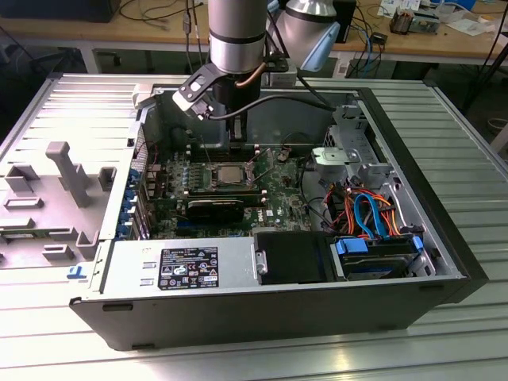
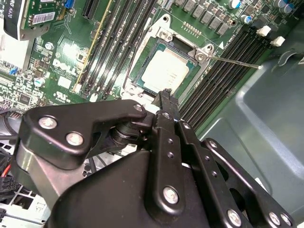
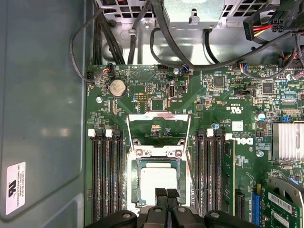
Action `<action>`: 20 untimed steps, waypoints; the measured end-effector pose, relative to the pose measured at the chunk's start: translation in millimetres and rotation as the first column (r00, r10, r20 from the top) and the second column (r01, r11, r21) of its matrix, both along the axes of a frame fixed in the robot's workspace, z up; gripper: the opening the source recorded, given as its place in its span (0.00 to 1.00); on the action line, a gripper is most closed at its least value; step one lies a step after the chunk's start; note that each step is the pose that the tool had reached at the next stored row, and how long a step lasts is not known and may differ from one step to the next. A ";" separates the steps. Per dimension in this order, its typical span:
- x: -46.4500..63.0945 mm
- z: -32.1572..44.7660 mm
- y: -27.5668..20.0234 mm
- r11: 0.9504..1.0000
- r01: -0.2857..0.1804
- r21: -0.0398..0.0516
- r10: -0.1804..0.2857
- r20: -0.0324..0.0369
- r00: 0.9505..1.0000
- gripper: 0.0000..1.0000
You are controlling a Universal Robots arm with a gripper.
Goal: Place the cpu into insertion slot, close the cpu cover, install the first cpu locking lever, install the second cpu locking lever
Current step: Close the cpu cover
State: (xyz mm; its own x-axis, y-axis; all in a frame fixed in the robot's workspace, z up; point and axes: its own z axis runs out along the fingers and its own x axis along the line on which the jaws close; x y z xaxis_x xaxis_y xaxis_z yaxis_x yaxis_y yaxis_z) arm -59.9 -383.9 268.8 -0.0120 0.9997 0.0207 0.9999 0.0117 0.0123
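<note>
Silver-grey cpu [image 3: 159,180] sits in socket, we find. Open cpu cover [image 3: 159,116] stands at socket's far edge, beyond cpu from tool; hinge line crosswise to that direction. Tool [image 3: 166,192] closed, gripping nothing, poised over cpu's near edge; contact we cannot confirm. Thin locking lever [image 2: 235,62] angled clear of socket, unlatched.

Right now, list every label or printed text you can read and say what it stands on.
Nothing can be quoted reliably.
Sticker on the power supply: print too small to read.
White label on the case wall: too small to read.
White lettering on the motherboard: a maker's mark, left unquoted.
</note>
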 end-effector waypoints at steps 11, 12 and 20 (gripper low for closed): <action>33.4 0.0 -0.6 1.000 0.000 -0.002 0.000 -0.005 1.000 0.11; 38.3 0.0 -0.7 1.000 0.000 -0.002 0.000 -0.006 1.000 0.11; 78.0 -0.5 -0.7 1.000 0.000 -0.002 0.000 -0.015 1.000 0.11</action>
